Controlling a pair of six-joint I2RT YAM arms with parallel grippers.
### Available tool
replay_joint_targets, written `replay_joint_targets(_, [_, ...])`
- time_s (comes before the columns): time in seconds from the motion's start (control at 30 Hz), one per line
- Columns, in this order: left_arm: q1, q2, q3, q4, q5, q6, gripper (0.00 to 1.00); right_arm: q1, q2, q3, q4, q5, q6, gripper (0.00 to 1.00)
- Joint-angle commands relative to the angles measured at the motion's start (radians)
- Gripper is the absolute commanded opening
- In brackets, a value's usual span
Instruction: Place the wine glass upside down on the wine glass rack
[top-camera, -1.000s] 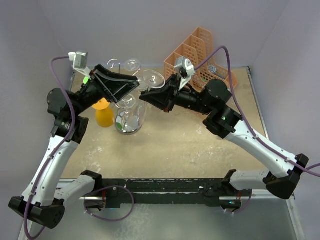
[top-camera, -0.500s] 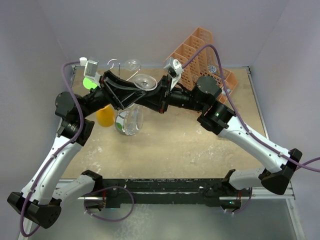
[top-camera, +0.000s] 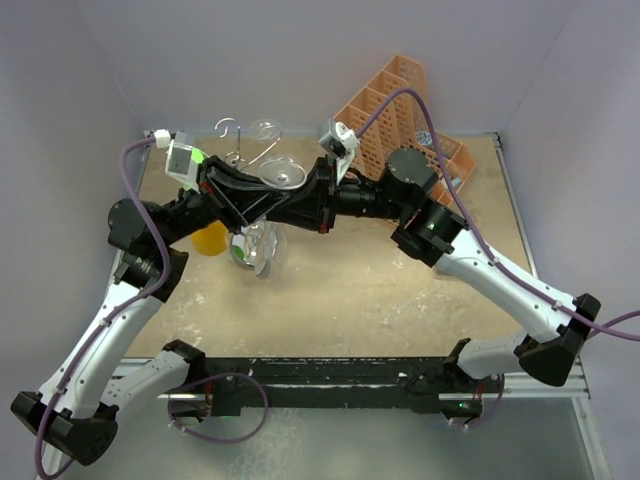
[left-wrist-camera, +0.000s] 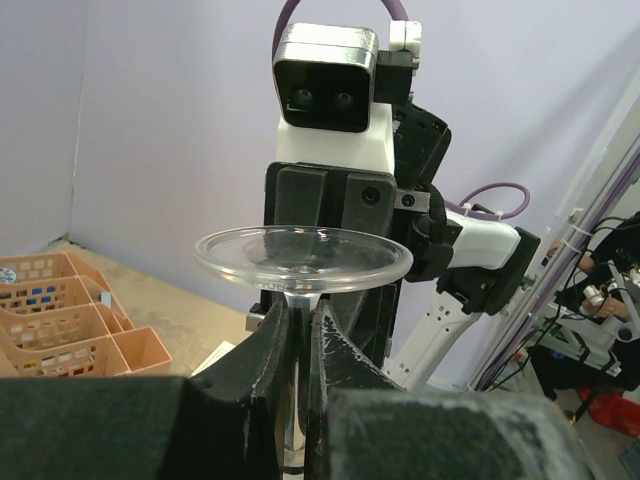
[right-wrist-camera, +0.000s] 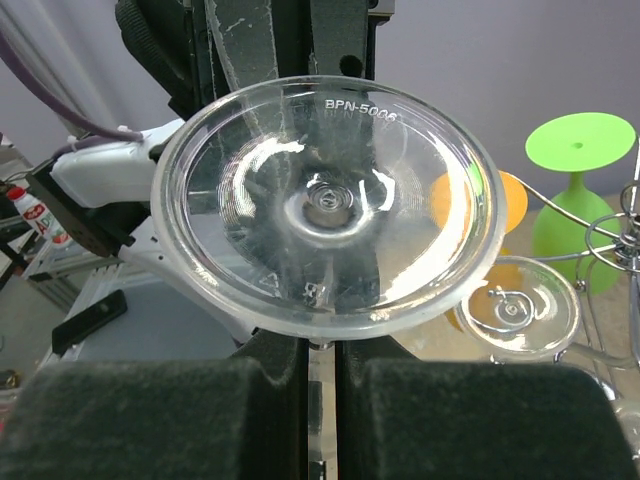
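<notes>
Wine glass (top-camera: 283, 172) upside down (foot uppermost), clamped at the stem between closed left jaws and closed right jaws; aloft over the worktop (top-camera: 400, 290), just beside the wine glass rack (top-camera: 233, 152).

Bright diffuse light (fg slightly blurry)
</notes>
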Motion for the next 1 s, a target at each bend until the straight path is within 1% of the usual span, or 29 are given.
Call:
replay_joint_targets(0.0, [-0.002,-0.063,-0.046,0.106,-0.075,0.033,0.0,0.003,-0.035,0.014,0.08,-0.027,-0.022,0.01])
replay_joint_targets(0.03, [-0.002,-0.074,-0.053,0.114,-0.081,0.043,0.0,0.003,-0.05,0.001,0.089,-0.006,-0.021,0.07])
replay_joint_targets(0.07, [-0.002,-0.082,-0.055,0.119,-0.085,0.053,0.0,0.003,-0.069,-0.017,0.109,0.015,-0.016,0.18])
replay_joint_targets(0.1, [-0.002,-0.088,-0.053,0.119,-0.091,0.064,0.0,0.004,-0.094,-0.041,0.135,0.053,0.0,0.33])
replay_joint_targets(0.13, [-0.002,-0.091,-0.05,0.114,-0.093,0.08,0.0,0.003,-0.121,-0.068,0.167,0.091,0.013,0.45])
replay_joint_targets(0.17, [-0.002,-0.093,-0.045,0.109,-0.093,0.095,0.0,0.003,-0.146,-0.095,0.198,0.121,0.025,0.55])
replay_joint_targets(0.2, [-0.002,-0.095,-0.041,0.106,-0.094,0.106,0.0,0.003,-0.168,-0.118,0.228,0.147,0.037,0.61])
replay_joint_targets(0.23, [-0.002,-0.097,-0.036,0.099,-0.093,0.12,0.0,0.003,-0.186,-0.139,0.25,0.167,0.047,0.65])
replay_joint_targets(0.37, [-0.002,-0.094,-0.023,0.087,-0.076,0.152,0.0,0.003,-0.236,-0.157,0.232,0.269,0.083,0.67])
replay_joint_targets(0.47, [-0.003,-0.096,-0.022,0.09,-0.057,0.176,0.0,0.003,-0.247,-0.152,0.226,0.334,0.212,0.66])
replay_joint_targets(0.53, [-0.003,-0.099,-0.024,0.1,-0.05,0.2,0.0,0.003,-0.239,-0.133,0.202,0.367,0.286,0.63])
replay_joint_targets(0.63, [-0.002,-0.101,-0.035,0.164,-0.019,0.234,0.0,0.004,-0.217,-0.103,0.133,0.411,0.44,0.59])
replay_joint_targets(0.77, [-0.002,-0.096,-0.059,0.259,0.036,0.279,0.0,0.003,-0.171,-0.048,0.061,0.421,0.532,0.57])
replay_joint_targets(0.87, [-0.003,-0.079,-0.057,0.262,0.081,0.313,0.0,0.003,-0.154,-0.022,0.05,0.409,0.545,0.57])
replay_joint_targets(0.97, [-0.003,-0.068,-0.054,0.261,0.095,0.328,0.0,0.003,-0.158,-0.021,0.066,0.381,0.575,0.56])
